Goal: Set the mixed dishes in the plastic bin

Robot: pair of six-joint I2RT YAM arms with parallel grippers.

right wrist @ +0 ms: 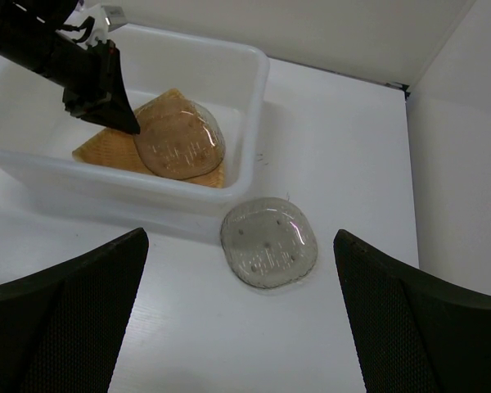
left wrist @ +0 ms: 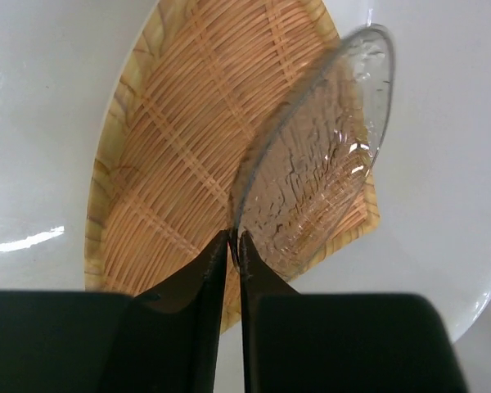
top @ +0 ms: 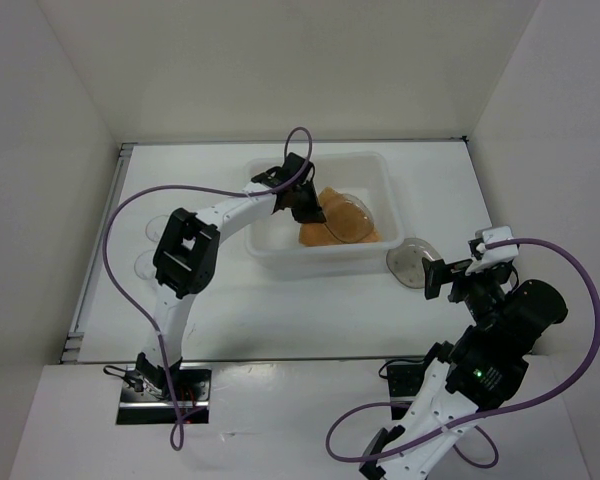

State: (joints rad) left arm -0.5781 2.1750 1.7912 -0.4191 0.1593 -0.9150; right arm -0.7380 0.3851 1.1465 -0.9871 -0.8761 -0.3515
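The translucent white bin (top: 380, 165) holds the orange-tan woven plate (top: 320, 238). My left gripper (top: 310, 212) is inside the bin, shut on the rim of a grey speckled plate (top: 348, 215), holding it tilted over the woven plate (left wrist: 180, 147). In the left wrist view the fingertips (left wrist: 234, 239) pinch that plate's edge (left wrist: 319, 164). The second grey plate (top: 410, 258) lies on the table just right of the bin. My right gripper (right wrist: 239, 237) is open above and near it (right wrist: 268, 242). Two clear cups (top: 160, 228) (top: 145, 265) stand left of the bin.
White walls close in the table on the left, back and right. The bin's right wall (right wrist: 106, 176) stands between the right gripper and the left gripper (right wrist: 131, 127). The left arm's purple cable (top: 140, 200) loops over the table's left side.
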